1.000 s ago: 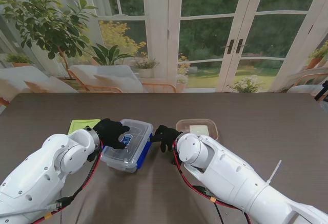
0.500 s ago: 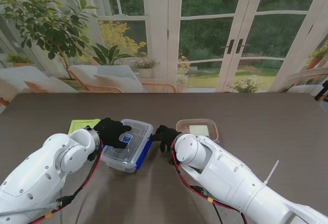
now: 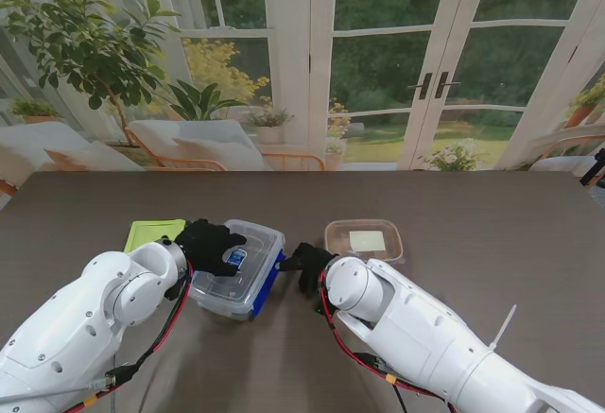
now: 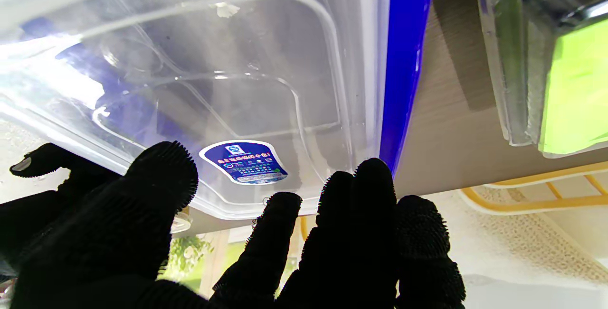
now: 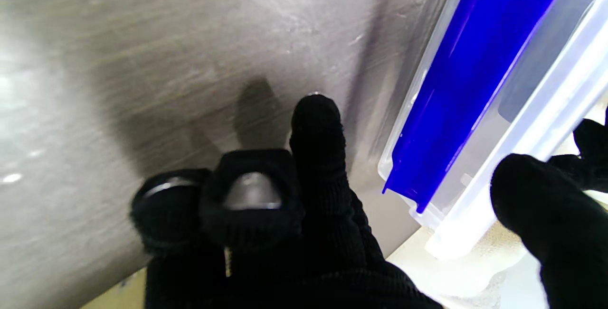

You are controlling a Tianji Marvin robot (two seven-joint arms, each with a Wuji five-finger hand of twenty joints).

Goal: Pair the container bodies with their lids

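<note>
A clear box with its clear lid (image 3: 248, 262) on and a blue side latch (image 3: 267, 283) sits left of centre. My left hand (image 3: 210, 246) lies flat on the lid, fingers spread beside the blue sticker (image 4: 243, 162), holding nothing. In the left wrist view the latch (image 4: 403, 62) runs along the lid's edge. My right hand (image 3: 307, 264) hovers just off the latch side (image 5: 456, 86); two fingers are curled, one finger (image 5: 316, 128) is extended, the thumb (image 5: 536, 200) is apart, and it grips nothing. A green-lidded container (image 3: 154, 232) is beside my left hand.
A shallow clear tray with a pale green piece inside (image 3: 364, 239) stands to the right of the box, farther from me than my right hand. In the left wrist view the green container (image 4: 560, 62) sits close to the box. Bare brown table top (image 3: 492, 233) spreads on the right.
My right hand has moved down a little, still by the box's latch side. The left hand stays on the lid, shifted slightly.
</note>
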